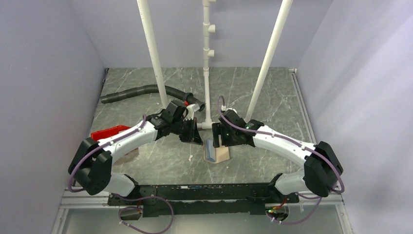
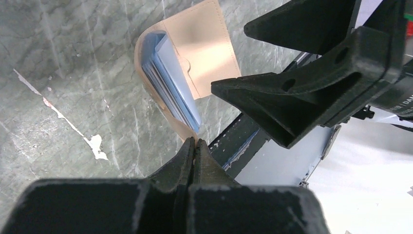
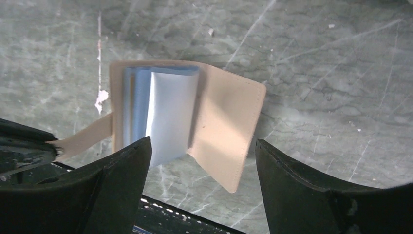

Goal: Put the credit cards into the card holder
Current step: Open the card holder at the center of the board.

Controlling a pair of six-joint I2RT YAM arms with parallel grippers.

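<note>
Card holder (image 1: 220,156) lies open on the bench (image 1: 160,163), at 3 o'clock from the red bin (image 1: 109,132). Left end effector (image 2: 195,144) sits at its 10 o'clock, squeezed fully closed on the snap tab (image 3: 85,139). Right end effector (image 3: 202,141) hangs over it, spread wide, holding nothing. Pale blue and whitish leaves (image 3: 168,114) stand up inside; can't tell cards from sleeves. Only readable writing: a cut-off "DAM" (image 2: 403,105) on the right arm.

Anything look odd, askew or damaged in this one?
The card holder lies splayed open, its snap tab pinched by the left gripper, jaws shut. A white chipped mark scars the table beside it. Nothing spilled.
</note>
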